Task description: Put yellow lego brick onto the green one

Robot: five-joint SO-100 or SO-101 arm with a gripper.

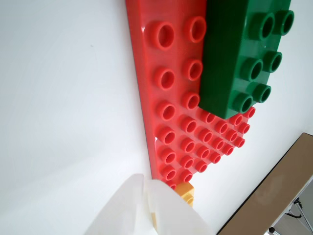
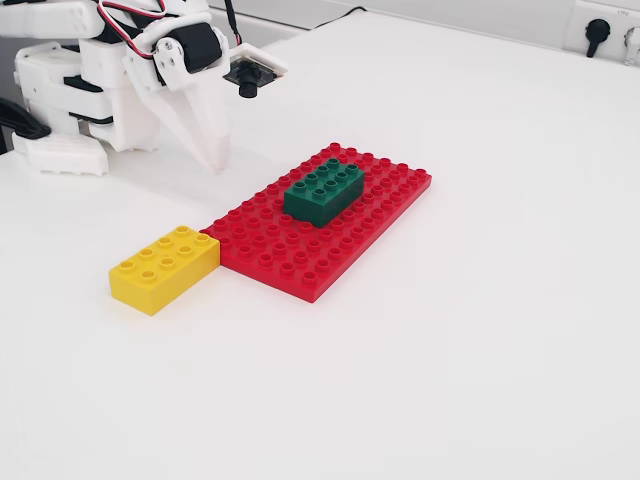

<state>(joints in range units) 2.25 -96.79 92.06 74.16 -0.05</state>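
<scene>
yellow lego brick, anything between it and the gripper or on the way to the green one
Nothing visible does. In the fixed view the gripper hangs above bare table behind the yellow lego brick, and only the low red baseplate lies between it and the green brick, whose studs are uncovered.

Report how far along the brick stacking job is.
Nothing is stacked yet. The yellow lego brick sits on the table against the red baseplate, untouched. The green brick stands on that baseplate with bare studs. The tool hangs above the table, holding nothing. Grasping, lifting and placing all remain.
</scene>
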